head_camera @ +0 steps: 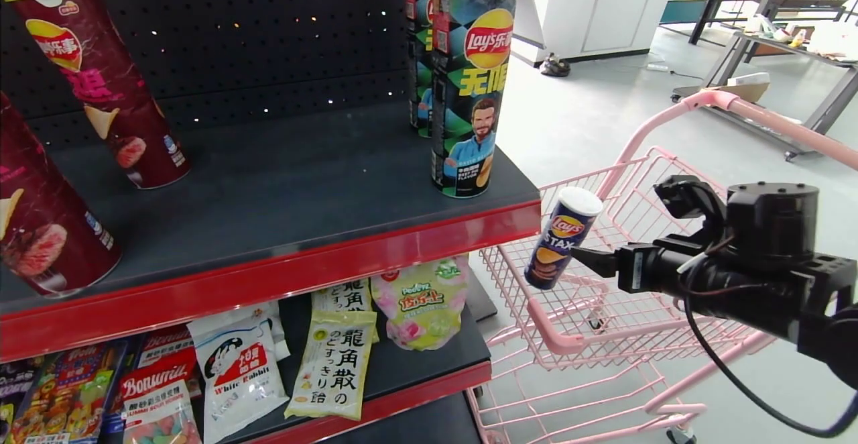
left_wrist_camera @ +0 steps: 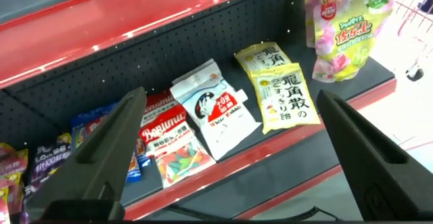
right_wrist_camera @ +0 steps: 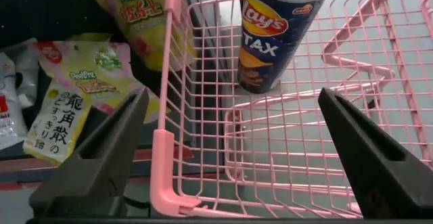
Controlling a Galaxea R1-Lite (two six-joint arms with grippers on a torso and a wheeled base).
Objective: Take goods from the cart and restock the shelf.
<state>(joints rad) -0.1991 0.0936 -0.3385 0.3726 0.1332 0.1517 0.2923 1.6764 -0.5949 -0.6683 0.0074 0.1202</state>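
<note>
Dark shelf (head_camera: 281, 182), four tall cans (head_camera: 469, 95), one small can (head_camera: 563, 239), one cart (head_camera: 603, 337)

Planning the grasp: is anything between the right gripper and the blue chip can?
Nothing visible does: the blue chip can sits straight ahead of the open right gripper, with the pink cart mesh beyond it.

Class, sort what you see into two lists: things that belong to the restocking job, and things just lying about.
Job: blue chip can, pink cart, top shelf, right gripper, open.
Lying about: sweet bags on the lower shelf, white cabinet.
</note>
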